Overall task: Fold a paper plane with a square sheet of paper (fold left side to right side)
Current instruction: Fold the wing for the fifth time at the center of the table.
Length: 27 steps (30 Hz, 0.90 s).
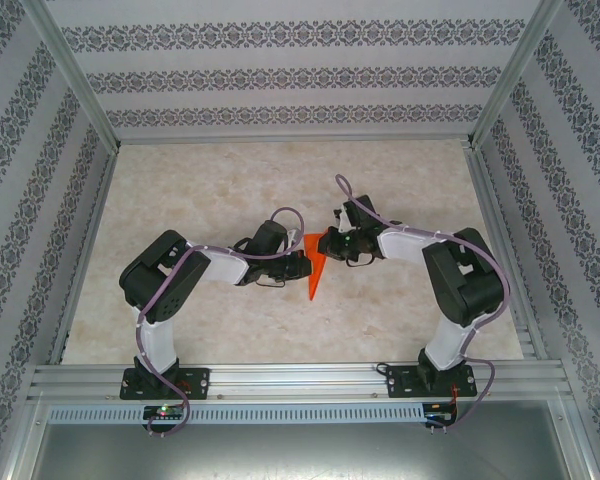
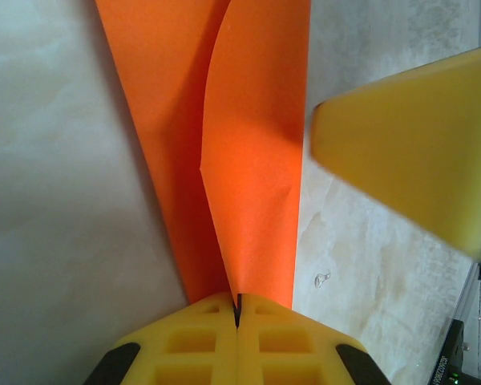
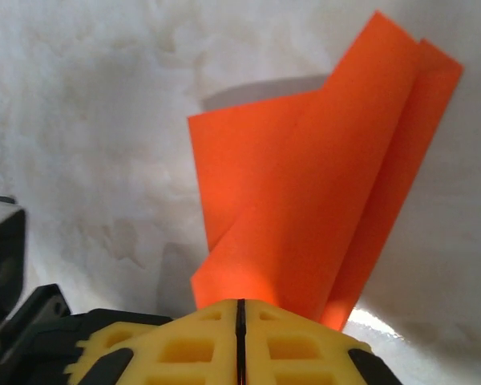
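Marbled tabletop [image 1: 230,180] bears a narrow, creased orange paper plane [image 1: 315,262], left gripper [image 2: 237,303] clamped on it, right gripper not yet.

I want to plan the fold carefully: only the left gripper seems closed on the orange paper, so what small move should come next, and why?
Probably the right gripper should move slowly in to the paper, while the left gripper holds steady: only the left is shut on the orange paper, whose flap bulges uncreased.
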Available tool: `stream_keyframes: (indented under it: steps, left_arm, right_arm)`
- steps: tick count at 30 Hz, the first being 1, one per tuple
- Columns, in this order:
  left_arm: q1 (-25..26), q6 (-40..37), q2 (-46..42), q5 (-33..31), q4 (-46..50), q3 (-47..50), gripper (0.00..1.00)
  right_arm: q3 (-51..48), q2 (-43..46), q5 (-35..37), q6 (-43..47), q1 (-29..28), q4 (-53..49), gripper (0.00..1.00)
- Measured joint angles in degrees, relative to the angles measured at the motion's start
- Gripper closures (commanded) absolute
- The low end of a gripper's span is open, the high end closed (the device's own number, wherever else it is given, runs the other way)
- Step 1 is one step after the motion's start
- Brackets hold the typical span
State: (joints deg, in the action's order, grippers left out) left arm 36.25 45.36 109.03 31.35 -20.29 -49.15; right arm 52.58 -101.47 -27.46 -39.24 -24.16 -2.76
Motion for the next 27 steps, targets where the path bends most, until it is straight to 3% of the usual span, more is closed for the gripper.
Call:
stream_keyframes:
  steps: [19, 27]
  left_arm:
    - [0.0, -0.4, 0.1, 0.1, 1.0, -0.6, 0.96]
    - [0.1, -0.4, 0.2, 0.3, 1.0, -0.7, 0.93]
  right_arm:
    - [0.1, -2.3, 1.2, 1.7, -0.1, -1.1, 0.93]
    - [0.2, -2.8, 1.3, 2.2, -0.1, -1.4, 1.0]
